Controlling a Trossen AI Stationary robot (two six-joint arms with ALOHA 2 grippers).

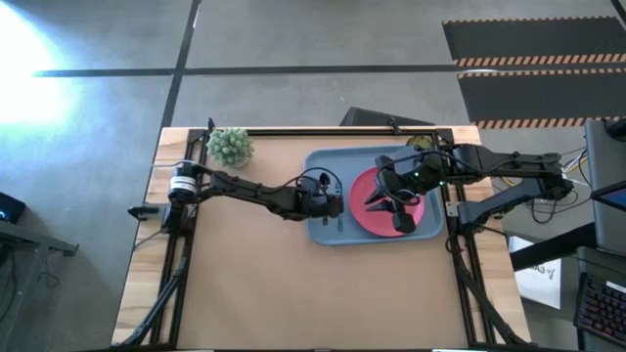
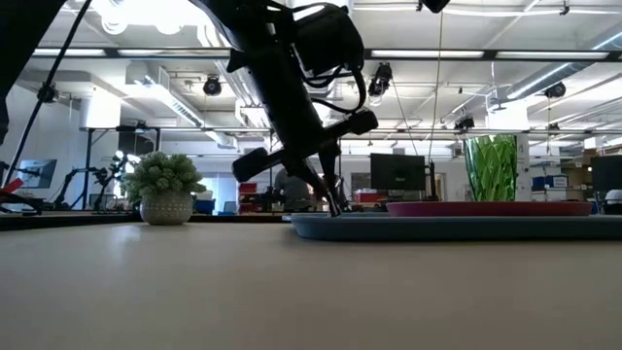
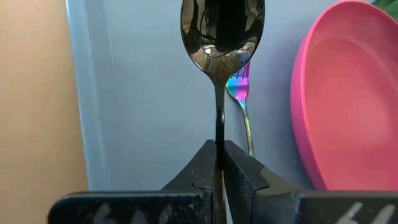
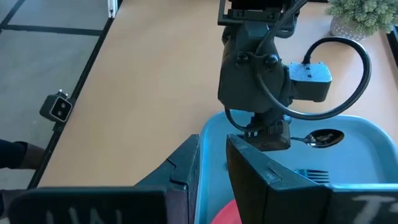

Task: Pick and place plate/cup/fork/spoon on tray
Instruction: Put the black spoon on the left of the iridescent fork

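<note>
The light blue tray (image 1: 328, 230) lies at the table's far right, with the pink plate (image 1: 364, 207) on it. My left gripper (image 1: 337, 207) is over the tray's left part, shut on the spoon (image 3: 222, 31). The fork (image 3: 241, 93) lies on the tray floor between the spoon and the plate. The green cup (image 2: 491, 167) stands at the tray's far right corner (image 1: 422, 145), partly hidden by my right arm. My right gripper (image 1: 391, 207) hovers over the plate, open and empty. My left gripper pinches the spoon's thin stem (image 3: 219, 127) just behind the bowl, between its two fingertips (image 3: 239, 163). The fingers lie along the spoon, whose shiny bowl (image 4: 324, 138) sticks out ahead of them over the tray floor. The handle runs back between the fingers. I cannot tell whether the spoon touches the tray.
A pale green fuzzy plant in a pot (image 1: 231, 147) stands at the table's far left. Bare wooden tabletop (image 1: 293, 293) spreads over the near half. Black frame rails run along the table's edges (image 1: 458, 254).
</note>
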